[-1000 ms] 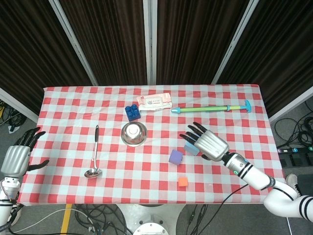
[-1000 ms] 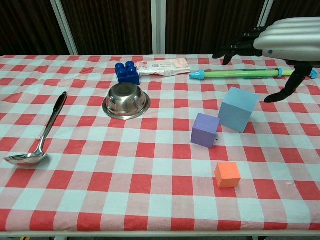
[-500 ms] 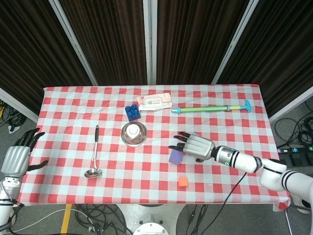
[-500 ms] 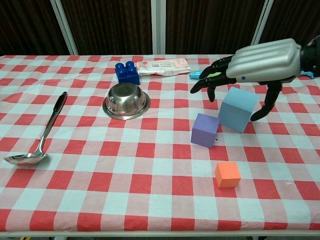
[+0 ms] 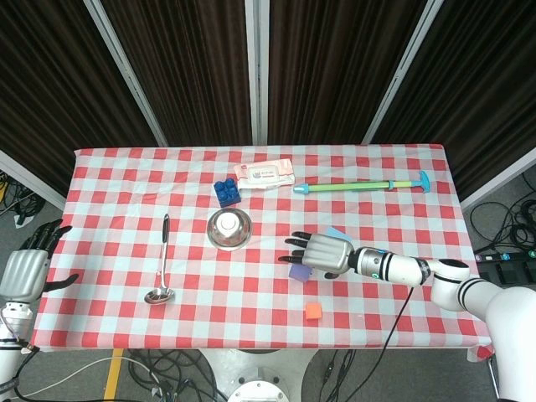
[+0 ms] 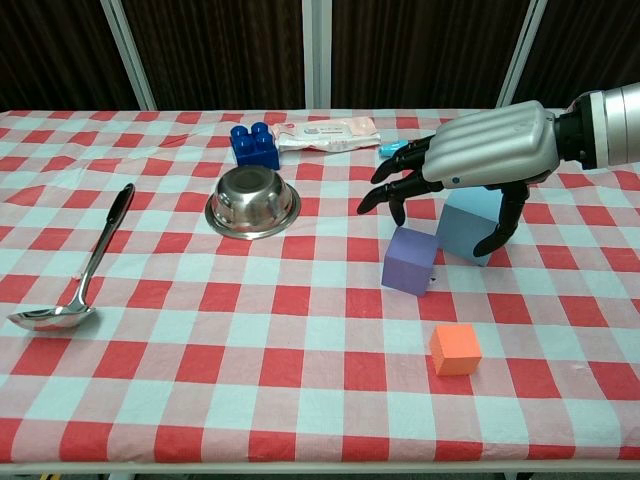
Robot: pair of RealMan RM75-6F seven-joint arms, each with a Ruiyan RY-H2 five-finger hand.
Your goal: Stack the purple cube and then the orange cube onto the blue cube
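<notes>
Two hands show. The right hand [image 6: 480, 155], right of centre in the chest view, hovers with its fingers [image 6: 395, 185] spread apart and nothing in them. It hangs over the purple cube [image 6: 410, 260] and the blue cube [image 6: 470, 228]; its dark fingertips reach past the purple cube's upper edge toward the frame's middle, and its thumb drops in front of the blue cube. Whether the thumb touches the blue cube cannot be told. The two cubes sit just beside each other, purple to the lower left of blue. Below them, toward the bottom edge, the orange cube [image 6: 456, 349] lies alone with bare checked cloth all round it.

At the far lower left of the head view the left hand [image 5: 29, 268] rests off the table's [image 5: 109, 209] left edge, fingers apart and holding nothing.

Three cubes in all, one of each colour. Left of the right hand stands one steel bowl [image 6: 252, 202], upside down, with open cloth between. One ladle [image 6: 75, 275] lies at the left. Along the upper part of the cloth sit one blue toy brick [image 6: 254, 146], one wipes packet [image 6: 328, 133] and one long green tube [image 5: 362, 184].
</notes>
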